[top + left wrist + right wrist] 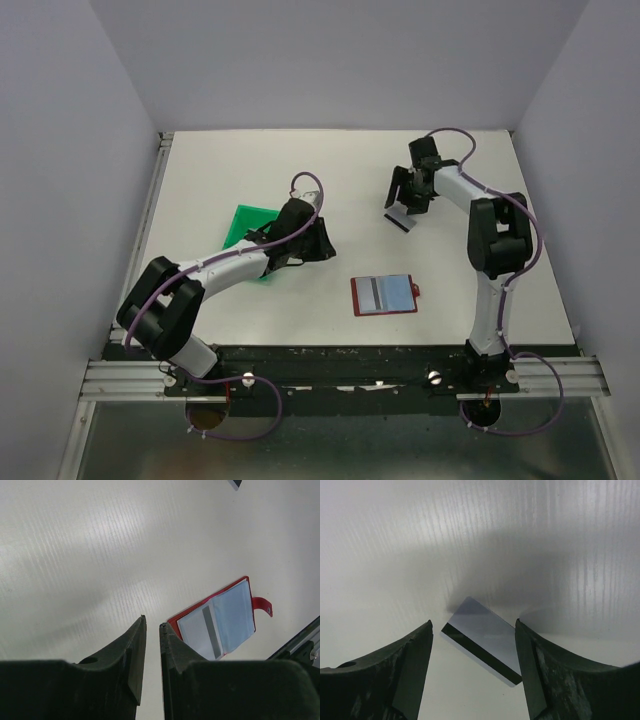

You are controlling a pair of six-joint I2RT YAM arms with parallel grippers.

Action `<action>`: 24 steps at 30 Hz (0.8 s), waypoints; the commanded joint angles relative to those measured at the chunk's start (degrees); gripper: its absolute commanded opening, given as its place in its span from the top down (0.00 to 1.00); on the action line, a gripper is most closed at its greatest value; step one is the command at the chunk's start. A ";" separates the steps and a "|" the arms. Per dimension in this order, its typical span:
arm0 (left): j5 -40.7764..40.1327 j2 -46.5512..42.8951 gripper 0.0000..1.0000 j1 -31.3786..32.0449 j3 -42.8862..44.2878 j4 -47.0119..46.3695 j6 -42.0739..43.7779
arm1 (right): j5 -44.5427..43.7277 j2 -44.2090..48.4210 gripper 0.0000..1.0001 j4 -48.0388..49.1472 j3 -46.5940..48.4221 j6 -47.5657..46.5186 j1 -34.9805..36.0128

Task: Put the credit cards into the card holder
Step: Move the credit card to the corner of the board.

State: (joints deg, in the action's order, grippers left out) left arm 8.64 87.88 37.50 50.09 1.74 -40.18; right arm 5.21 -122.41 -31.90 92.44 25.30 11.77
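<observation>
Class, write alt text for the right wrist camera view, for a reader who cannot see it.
A grey credit card with a dark stripe along one edge lies flat on the white table, angled, between the wide-open black fingers of the right gripper, which is not holding it.

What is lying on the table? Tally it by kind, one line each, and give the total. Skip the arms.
credit cards: 2 in view (one loose, one in a pocket)
card holder: 1
green tray: 1, partly hidden by the left arm
Total: 4
</observation>
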 commanded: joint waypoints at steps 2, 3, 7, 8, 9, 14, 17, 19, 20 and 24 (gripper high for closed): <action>1.38 0.80 0.71 -0.49 -0.95 -1.30 0.46 | -0.48 4.28 0.25 3.94 -5.60 -3.59 1.32; 1.38 0.81 0.71 -0.58 -0.95 -1.30 0.46 | 0.66 4.89 0.25 5.34 -6.48 -4.03 1.41; 1.46 1.07 0.71 -0.58 -1.04 -1.47 0.54 | 0.77 7.27 0.25 11.40 -11.40 -6.05 2.38; 1.46 0.98 0.70 -0.67 -1.13 -1.39 0.46 | -0.54 8.32 0.25 13.07 -13.06 -6.23 2.64; 1.38 0.98 0.71 -0.58 -1.22 -1.39 0.54 | -0.90 9.28 0.25 16.14 -14.82 -6.66 2.73; 1.20 1.16 0.71 -0.76 -1.74 -1.47 0.72 | -7.73 11.93 0.25 21.62 -18.18 -5.53 2.64; 1.29 1.07 0.71 -0.85 -2.01 -1.39 0.72 | -11.61 11.76 0.26 20.74 -17.13 -4.04 2.73; 1.20 1.07 0.71 -0.93 -2.10 -1.47 0.72 | -13.73 10.53 0.26 18.11 -15.20 -2.80 2.73; 1.20 1.07 0.71 -1.02 -2.10 -1.39 0.63 | -13.74 9.92 0.26 16.97 -14.32 -2.71 2.73; 1.29 1.33 0.71 -1.20 -2.36 -1.47 0.72 | -11.37 8.33 0.28 15.11 -13.51 -2.71 2.82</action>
State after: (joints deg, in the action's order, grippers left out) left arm 8.84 88.31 36.84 48.51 1.34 -40.16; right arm -4.40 -112.33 -14.90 77.25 21.56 14.35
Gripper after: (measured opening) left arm 0.294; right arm 0.732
